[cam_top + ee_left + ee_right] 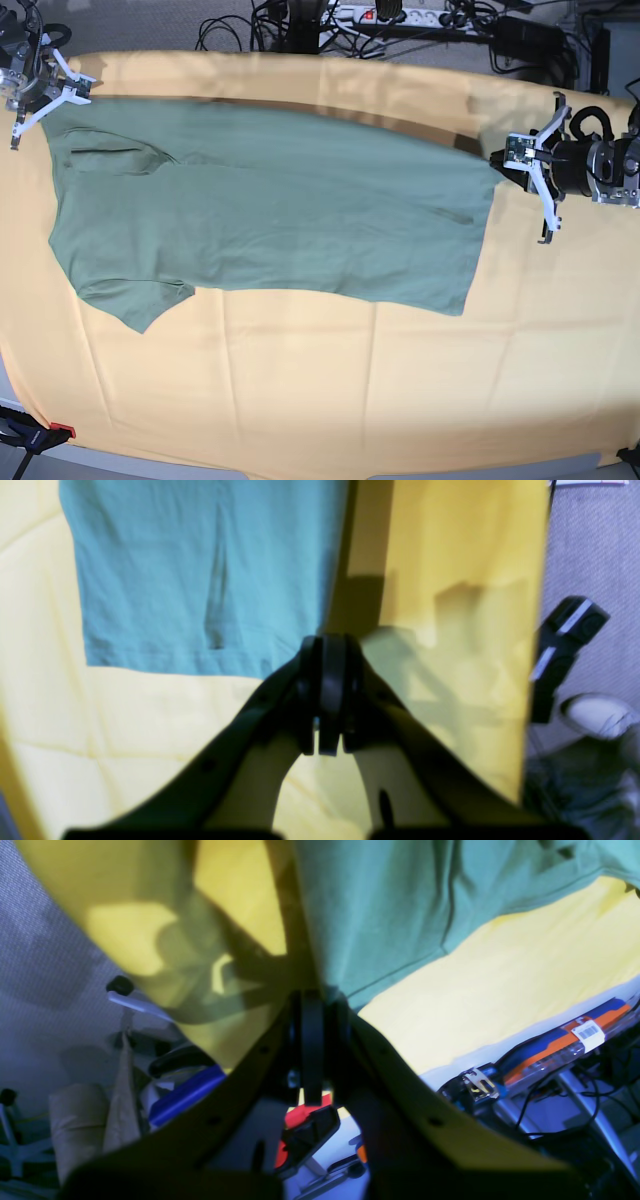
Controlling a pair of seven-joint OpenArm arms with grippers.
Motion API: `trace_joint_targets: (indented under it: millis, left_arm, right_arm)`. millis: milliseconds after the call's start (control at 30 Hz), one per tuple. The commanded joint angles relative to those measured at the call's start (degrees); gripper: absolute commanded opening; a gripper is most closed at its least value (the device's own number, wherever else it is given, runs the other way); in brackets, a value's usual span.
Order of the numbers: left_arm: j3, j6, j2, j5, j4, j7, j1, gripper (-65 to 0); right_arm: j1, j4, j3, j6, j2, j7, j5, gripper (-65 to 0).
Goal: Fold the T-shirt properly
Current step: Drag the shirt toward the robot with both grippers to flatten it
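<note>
T-shirt (270, 215): we see it spread almost flat on the yellow cloth (330, 390), collar end toward 9 o'clock in the base view and hem toward 3 o'clock, one sleeve pointing down toward 7 o'clock.

Far edge: this long side looks lifted off the cloth between the two arms, with a dark band of shadow under it. We judge it is held taut to straighten the folded edge.

Right gripper (312, 995): it sits at 10 o'clock in the base view, at the shoulder corner. Its wrist view shows the fingers pressed together with green fabric running right into them, so we read it as clamped on the shirt.

Left gripper (327, 645): it sits at 3 o'clock in the base view, at the far hem corner. Its fingers are clenched; the hem corner meets them at the tips, so we take it as pinching that corner, though blur hides the exact bite.

Why both ends: we think holding one long edge at two corners keeps it straight, which suits straightening the lengthwise fold.

Progress: the far side with its sleeve already lies folded over onto the shirt; we judge the first fold is being straightened.

Risk: thin knit may slip from a shallow pinch or sag in the middle.
</note>
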Motion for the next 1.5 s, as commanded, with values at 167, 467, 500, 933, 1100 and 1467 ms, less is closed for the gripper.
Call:
trace_joint_targets:
  millis: [167, 467, 500, 933, 1100, 1467]
  left_arm:
    - [-0.7, 0.1, -2.2, -0.7, 0.7, 0.1, 1.3, -65.0]
    - [-0.7, 0.1, -2.8, -0.7, 0.8, 4.4, 7.6, -65.0]
    - [-0.7, 0.1, -2.8, -0.8, 0.8, 4.3, 7.7, -65.0]
    - [-0.7, 0.1, -3.2, -10.6, 0.9, 8.5, 7.7, -65.0]
    - [-0.7, 0.1, -4.8, -12.9, 1.9, 8.9, 7.7, -65.0]
    - [-0.7, 0.1, -5.6, -18.5, 2.8, 8.9, 7.7, -65.0]
  right_arm:
    - [0.1, 0.5, 0.6, -1.3, 1.3, -3.3, -0.9, -65.0]
    - [-0.3, 0.5, 0.6, 4.6, 1.3, -3.2, 9.4, -65.0]
    - [-0.3, 0.5, 0.6, 4.5, 1.3, -3.2, 9.4, -65.0]
    - [-0.3, 0.5, 0.6, 7.0, 1.3, -7.7, 11.1, -65.0]
    - [-0.3, 0.5, 0.6, 7.2, 1.3, -10.3, 13.6, -65.0]
    - [-0.3, 0.5, 0.6, 7.6, 1.3, -10.5, 14.1, -65.0]
